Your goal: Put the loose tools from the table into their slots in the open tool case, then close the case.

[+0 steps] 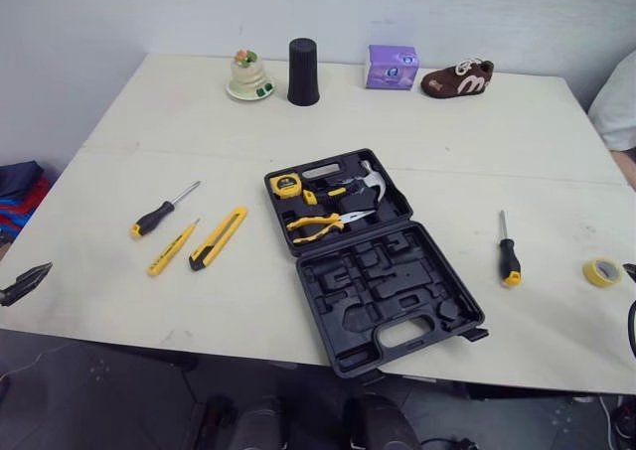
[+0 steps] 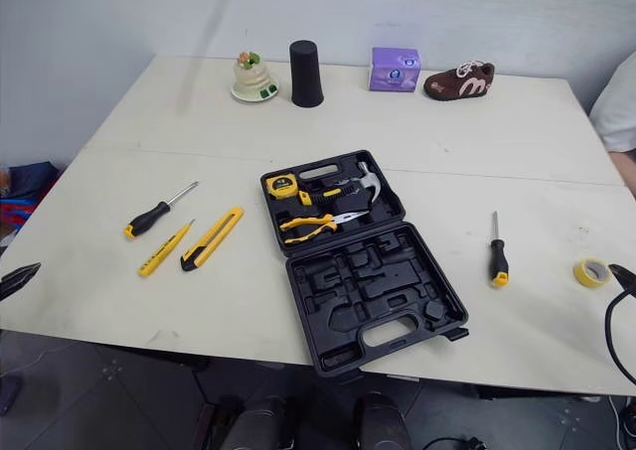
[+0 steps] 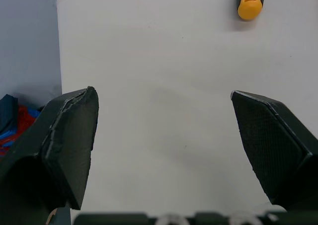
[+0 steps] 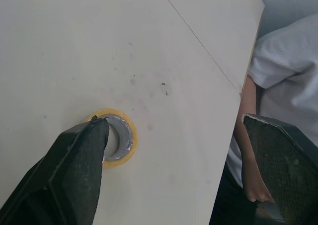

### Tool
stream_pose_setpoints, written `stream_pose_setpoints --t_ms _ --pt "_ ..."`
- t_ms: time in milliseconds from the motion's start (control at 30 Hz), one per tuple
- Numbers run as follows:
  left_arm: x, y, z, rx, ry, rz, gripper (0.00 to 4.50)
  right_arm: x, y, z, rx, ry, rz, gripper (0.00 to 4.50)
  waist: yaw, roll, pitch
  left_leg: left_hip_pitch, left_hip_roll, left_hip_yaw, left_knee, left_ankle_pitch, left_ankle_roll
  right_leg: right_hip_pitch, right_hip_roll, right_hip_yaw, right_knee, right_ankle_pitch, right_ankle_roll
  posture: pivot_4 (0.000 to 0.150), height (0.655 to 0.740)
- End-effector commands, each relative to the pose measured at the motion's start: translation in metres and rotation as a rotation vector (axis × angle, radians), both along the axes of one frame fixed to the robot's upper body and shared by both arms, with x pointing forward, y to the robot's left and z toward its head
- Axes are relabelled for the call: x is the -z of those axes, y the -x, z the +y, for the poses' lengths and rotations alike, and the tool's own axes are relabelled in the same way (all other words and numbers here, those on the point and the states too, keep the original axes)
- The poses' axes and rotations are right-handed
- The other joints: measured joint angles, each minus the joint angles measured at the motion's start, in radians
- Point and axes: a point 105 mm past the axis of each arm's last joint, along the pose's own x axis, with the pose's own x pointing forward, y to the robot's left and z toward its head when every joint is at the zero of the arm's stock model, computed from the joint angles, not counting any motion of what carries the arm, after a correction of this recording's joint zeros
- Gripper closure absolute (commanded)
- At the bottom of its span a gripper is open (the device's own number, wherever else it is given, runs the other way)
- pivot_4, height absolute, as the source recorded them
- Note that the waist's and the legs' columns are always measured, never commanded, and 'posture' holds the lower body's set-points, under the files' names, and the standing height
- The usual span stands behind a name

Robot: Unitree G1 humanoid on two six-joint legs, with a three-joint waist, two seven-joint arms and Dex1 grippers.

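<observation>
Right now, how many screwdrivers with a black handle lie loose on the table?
2. The left screwdriver lies to the left of the tool case; the right screwdriver lies to its right. I see none hidden.

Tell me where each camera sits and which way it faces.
Left wrist view: on the left arm, looking along the open left gripper at the table and a screwdriver handle's end.
Right wrist view: on the right arm, looking along the open right gripper at the tape roll; a person's sleeve beyond.
Left eye view: on the head, looking forward and down over the open tool case; a gripper tip at each side.
Right eye view: same scene, slightly offset.
Shared: eye and right wrist views show the tape roll.
</observation>
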Motion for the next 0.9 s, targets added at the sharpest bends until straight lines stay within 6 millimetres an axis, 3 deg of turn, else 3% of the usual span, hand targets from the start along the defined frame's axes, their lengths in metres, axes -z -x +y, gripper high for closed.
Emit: stream_pose_setpoints --t_ms 33,200,400,467,567,633,733,800,900 --pt "-0.008 -0.001 -0.006 0.036 0.014 -0.016 0.04 -0.012 -0.004 0.005 -0.025 -0.006 -0.05 0.0 0.0 0.0 0.0 0.0 0.0 0.0 0.0 0.0 0.0 0.0 0.0 0.0 0.0 0.0 0.0 0.15 0.7341" --pt "-0.008 -0.011 -0.046 0.189 0.052 0.016 0.04 -0.019 -0.031 0.053 -0.174 -0.173 -0.075 0.0 -0.004 0.0 0.0 0.0 0.001 0.0 0.001 0.0 0.0 0.0 0.0 0.0 0.001 0.0 0.0 0.15 0.7341" --pt "-0.007 -0.018 -0.124 0.452 0.152 0.099 0.04 -0.022 -0.053 0.132 -0.419 -0.308 -0.018 0.0 0.002 0.001 0.001 -0.001 0.001 0.0 0.001 0.0 -0.002 -0.001 0.0 0.0 0.0 0.0 0.0 0.15 0.7341" --pt "-0.003 -0.023 -0.154 0.531 0.151 0.119 0.0 -0.023 -0.063 0.159 -0.507 -0.329 0.013 0.56 0.001 0.003 0.002 -0.001 0.001 0.0 0.003 0.0 -0.002 0.001 0.0 0.0 0.0 0.001 0.001 0.15 0.7341" --pt "0.003 -0.024 -0.183 0.605 0.123 0.158 0.0 -0.02 -0.075 0.166 -0.501 -0.287 0.05 1.86 0.003 0.003 0.002 -0.002 0.001 0.0 0.003 0.0 -0.001 0.001 0.0 0.0 -0.001 0.001 0.002 0.15 0.7341" --pt "0.005 -0.024 -0.198 0.652 0.097 0.175 0.0 -0.02 -0.083 0.166 -0.488 -0.246 0.06 2.98 0.003 0.003 0.002 -0.002 0.001 0.0 0.002 0.001 -0.002 0.0 0.0 0.0 -0.001 0.001 0.002 0.15 0.7341" --pt "-0.001 -0.036 -0.231 0.725 0.078 0.118 0.91 -0.016 -0.095 0.177 -0.499 -0.232 0.108 4.49 0.006 0.005 0.003 -0.004 0.0 0.0 0.003 0.001 -0.003 0.0 0.0 0.0 -0.002 0.001 0.002 0.15 0.7341" --pt "0.002 -0.042 -0.254 0.776 0.077 0.132 1.86 -0.007 -0.102 0.186 -0.52 -0.19 0.162 4.5 0.009 0.004 0.004 -0.004 -0.001 0.0 0.005 0.002 -0.002 0.0 0.0 -0.001 -0.002 0.002 0.002 0.15 0.7341" --pt "0.017 -0.049 -0.26 0.762 0.07 0.186 3.28 0.003 -0.11 0.191 -0.515 -0.118 0.205 4.5 0.005 0.004 0.004 -0.004 -0.001 0.0 0.005 0.002 -0.002 0.001 0.0 0.0 -0.003 0.002 0.003 0.15 0.7341"
